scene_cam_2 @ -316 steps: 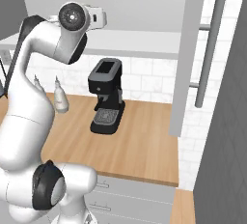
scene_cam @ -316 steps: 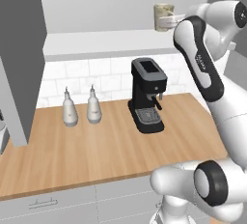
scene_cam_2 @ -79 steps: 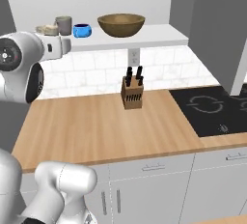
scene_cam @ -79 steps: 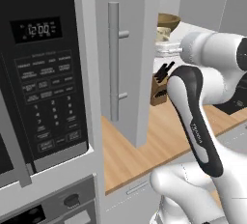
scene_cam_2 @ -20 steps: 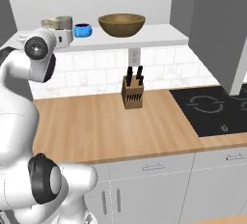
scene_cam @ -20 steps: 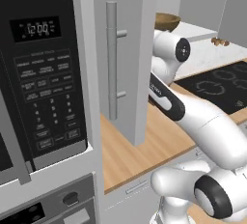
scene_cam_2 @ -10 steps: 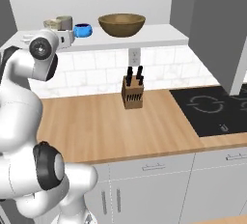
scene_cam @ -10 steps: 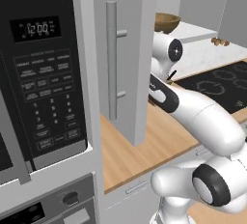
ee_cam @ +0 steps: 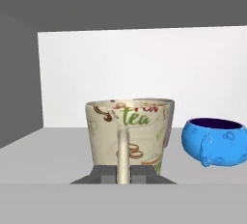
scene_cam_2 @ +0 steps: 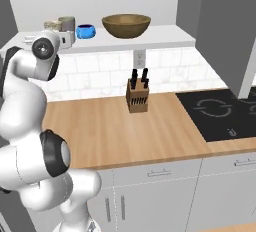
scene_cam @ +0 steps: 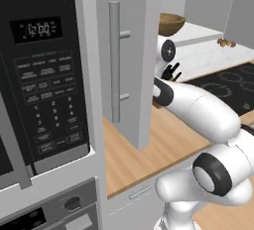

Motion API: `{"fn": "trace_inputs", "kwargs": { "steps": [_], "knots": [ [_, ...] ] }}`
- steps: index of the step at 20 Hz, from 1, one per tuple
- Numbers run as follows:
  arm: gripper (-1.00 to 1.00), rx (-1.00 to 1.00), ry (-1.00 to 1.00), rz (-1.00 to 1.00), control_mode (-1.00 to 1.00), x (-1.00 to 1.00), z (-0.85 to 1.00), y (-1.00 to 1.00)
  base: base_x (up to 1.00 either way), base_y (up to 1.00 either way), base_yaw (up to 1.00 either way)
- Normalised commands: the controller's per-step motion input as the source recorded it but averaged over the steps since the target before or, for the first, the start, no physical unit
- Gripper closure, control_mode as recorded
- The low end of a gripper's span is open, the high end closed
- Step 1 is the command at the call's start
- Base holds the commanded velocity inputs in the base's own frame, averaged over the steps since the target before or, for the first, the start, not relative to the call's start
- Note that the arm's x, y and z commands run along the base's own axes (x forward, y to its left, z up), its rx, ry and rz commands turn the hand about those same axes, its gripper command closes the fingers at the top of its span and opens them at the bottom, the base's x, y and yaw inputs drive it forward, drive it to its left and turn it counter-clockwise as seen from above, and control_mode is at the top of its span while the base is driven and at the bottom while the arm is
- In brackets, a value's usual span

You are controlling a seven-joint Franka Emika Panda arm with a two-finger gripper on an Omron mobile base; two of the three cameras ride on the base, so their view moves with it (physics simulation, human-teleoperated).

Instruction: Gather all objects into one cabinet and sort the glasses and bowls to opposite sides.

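You see the cream mug (ee_cam: 129, 138) in the lower middle of the hand view. It stands upright on the white shelf (ee_cam: 48, 155), and its handle points toward the camera. The word "tea" is printed on it in green, with brown marks around. The gripper (ee_cam: 124, 175) is at the bottom of this view, and its two dark fingertips (ee_cam: 103, 175) are clenched on the mug's handle, one on each side.

Directly behind the cream mug you can see a bit of a second rim; I think this is the grey mug (scene_cam_2: 67, 24), but it is mostly hidden there. To the right of the cream mug, a little apart from it, sits the small blue bowl (ee_cam: 214, 141).

In the right base view, the same things stand in a row at the upper left of the frame: the cream mug (scene_cam_2: 52, 25), the grey mug beside it, then the blue bowl (scene_cam_2: 86, 31). Farther right on the shelf (scene_cam_2: 165, 38), well apart from them, is the wide wooden bowl (scene_cam_2: 126, 26). The arm (scene_cam_2: 30, 83) reaches up on the left side of the frame to the mugs.

Below the shelf, a knife block (scene_cam_2: 137, 96) stands on the wooden counter (scene_cam_2: 100, 131) near the tiled wall, and a black cooktop (scene_cam_2: 225, 113) lies at the right.

In the left base view, the open grey cabinet door (scene_cam: 134, 60) with its long bar handle (scene_cam: 115, 60) stands in the middle, and the black microwave (scene_cam: 42, 75) is at the left.
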Motion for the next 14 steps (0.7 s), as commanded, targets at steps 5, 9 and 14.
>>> {"fn": "trace_inputs", "kwargs": {
  "steps": [5,9,14],
  "knots": [
    [1.00,0.00,0.00,0.03,-1.00,0.35,-0.12,0.15,0.00,0.00,0.00],
    [1.00,0.00,0.00,0.02,-1.00,0.38,-0.16,0.18,0.00,0.00,0.00],
    [1.00,0.00,0.00,0.01,-1.00,0.53,-0.16,0.19,0.00,0.00,0.00]
  ]
}}
